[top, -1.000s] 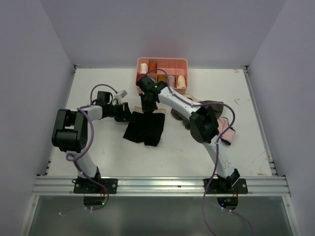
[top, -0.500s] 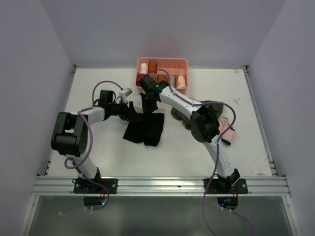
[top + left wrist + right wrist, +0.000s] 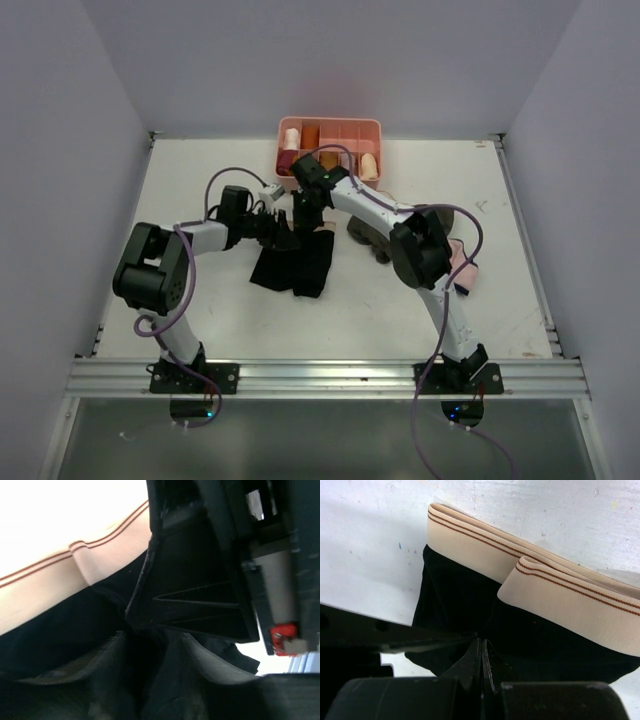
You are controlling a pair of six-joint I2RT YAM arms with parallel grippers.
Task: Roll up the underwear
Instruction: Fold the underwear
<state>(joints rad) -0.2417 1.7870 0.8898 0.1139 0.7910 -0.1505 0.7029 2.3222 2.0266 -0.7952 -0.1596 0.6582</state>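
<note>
The underwear (image 3: 300,268) is black with a beige waistband (image 3: 470,550) and lies flat mid-table, its waistband at the far end. My right gripper (image 3: 305,212) points down at that far end. Seen from the right wrist, its fingertips (image 3: 482,647) are shut tight together and touch the black cloth (image 3: 455,600), with nothing visible between them. My left gripper (image 3: 284,234) reaches in from the left beside it. In the left wrist view its fingers (image 3: 210,665) stand apart over bunched black cloth (image 3: 60,630), close under the right gripper's dark body (image 3: 200,580).
A pink tray (image 3: 330,128) holding rolled garments stands at the back, just behind the grippers. An olive-brown garment (image 3: 365,232) lies to the right of the underwear under the right arm. A pale pink garment (image 3: 462,262) lies further right.
My left gripper has moved right along the table to the underwear's far-left corner, beside the right gripper. The right gripper has stayed shut in almost the same place.
</note>
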